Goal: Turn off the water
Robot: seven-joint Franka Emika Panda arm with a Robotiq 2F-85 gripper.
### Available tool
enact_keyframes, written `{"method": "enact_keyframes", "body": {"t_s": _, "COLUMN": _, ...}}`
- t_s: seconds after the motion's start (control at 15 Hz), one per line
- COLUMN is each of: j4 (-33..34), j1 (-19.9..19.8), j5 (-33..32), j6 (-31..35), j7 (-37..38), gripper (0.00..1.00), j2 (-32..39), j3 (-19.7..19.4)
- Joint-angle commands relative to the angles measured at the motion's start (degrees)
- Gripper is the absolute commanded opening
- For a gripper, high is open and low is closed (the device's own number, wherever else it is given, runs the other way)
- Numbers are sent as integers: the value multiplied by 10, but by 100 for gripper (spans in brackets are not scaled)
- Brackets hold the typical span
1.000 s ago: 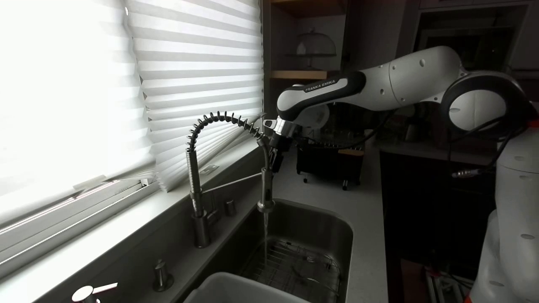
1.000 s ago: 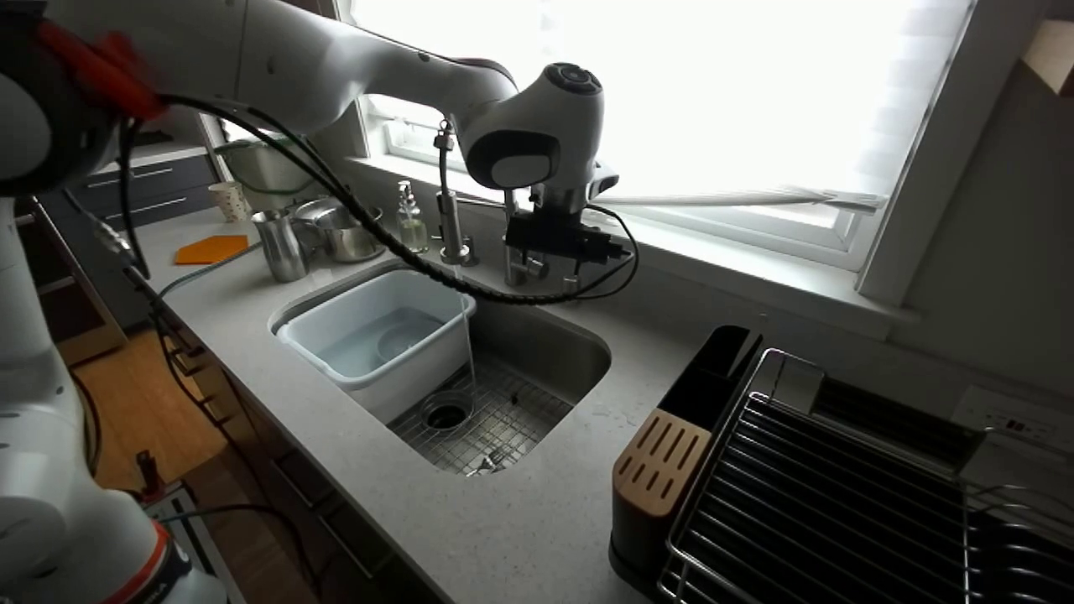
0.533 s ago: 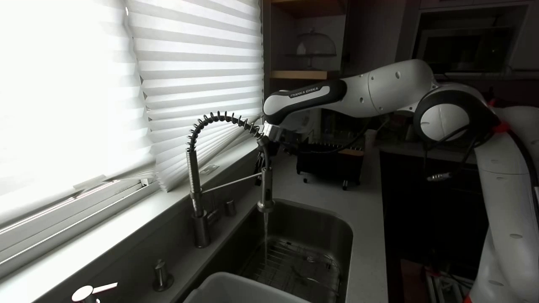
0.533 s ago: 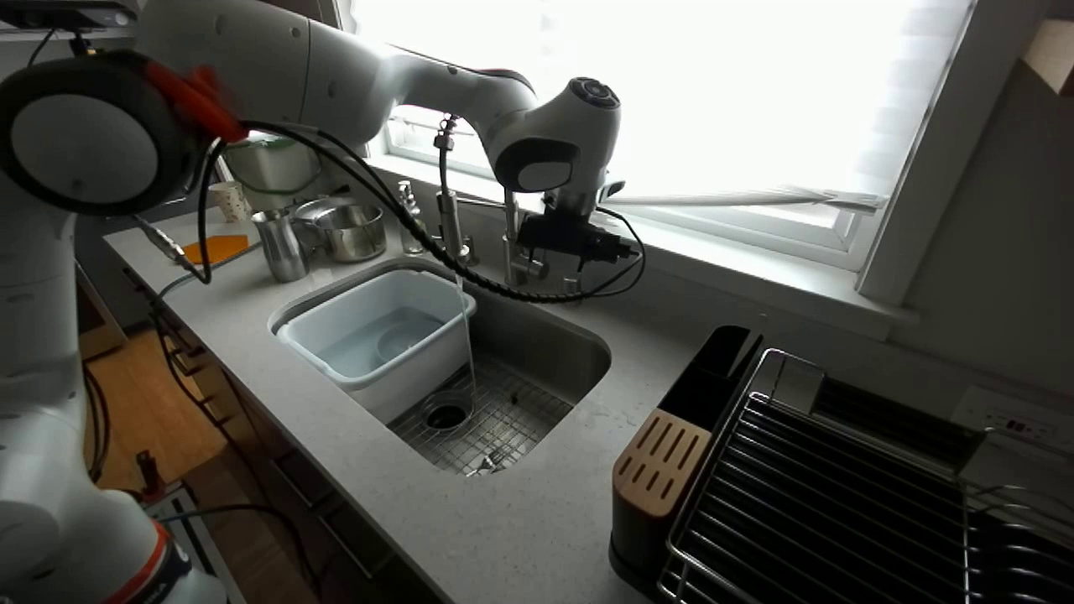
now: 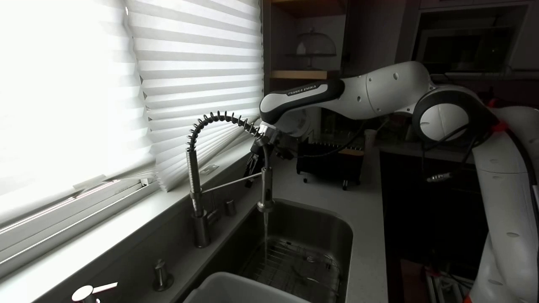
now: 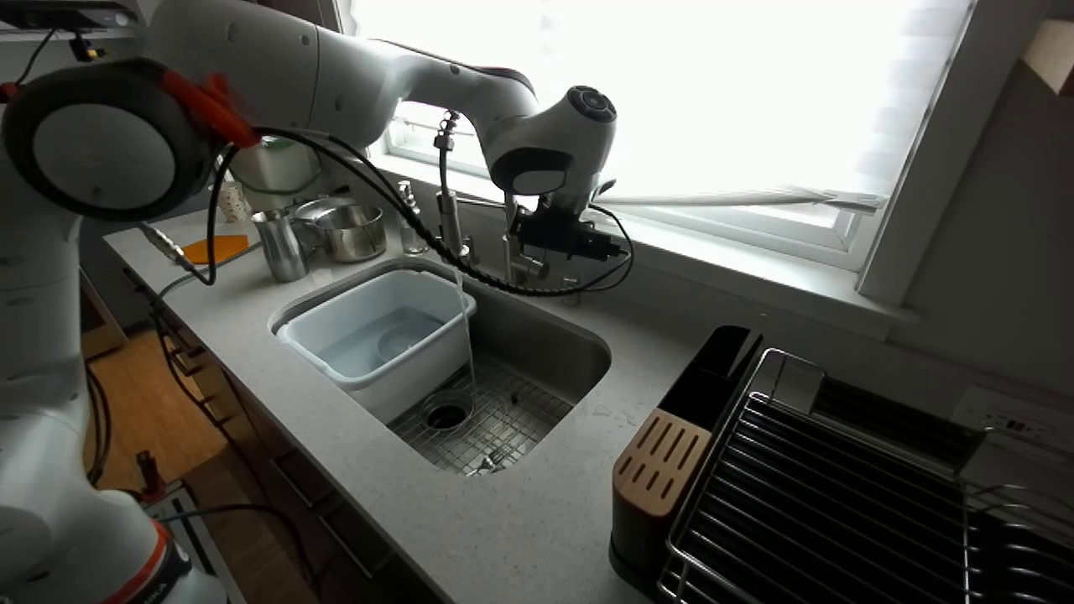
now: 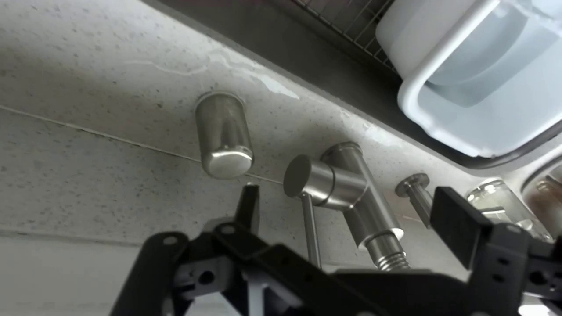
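In an exterior view, the faucet (image 5: 193, 176) stands along the left edge of the sink (image 5: 313, 225), its coiled neck (image 5: 219, 118) arching over to a spray head (image 5: 267, 187). From there a thin stream of water (image 5: 266, 240) runs down into the sink. The hand (image 5: 249, 176) points downward beyond the spray head, partly hidden behind the neck.

In an exterior view, a pale tub (image 6: 411, 390) sits in the left part of the sink; the stream falls just right of it, beside the drain (image 6: 447, 415). On the worktop (image 6: 503, 528), a dish rack (image 6: 831, 495) stands at right and a metal pot (image 6: 357, 239) at far left.

In the wrist view, the hand's fingers (image 7: 456, 224) are spread wide. Between them show the faucet's body and its lever (image 7: 311, 230), with a gap on either side. A short metal cylinder (image 7: 225, 138) stands left of the lever.
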Motion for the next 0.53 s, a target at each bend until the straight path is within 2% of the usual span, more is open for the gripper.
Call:
{"method": "enact_keyframes", "body": {"t_s": 0.0, "j4": 10, "j1": -21, "j5": 73, "j6": 2, "j7": -46, "gripper": 100, "j2": 20, "j3": 26}}
{"method": "enact_keyframes", "body": {"t_s": 0.47, "j4": 20, "j1": -22, "j5": 200, "j6": -5, "j7": -121, "gripper": 100, "j2": 47, "j3": 31}}
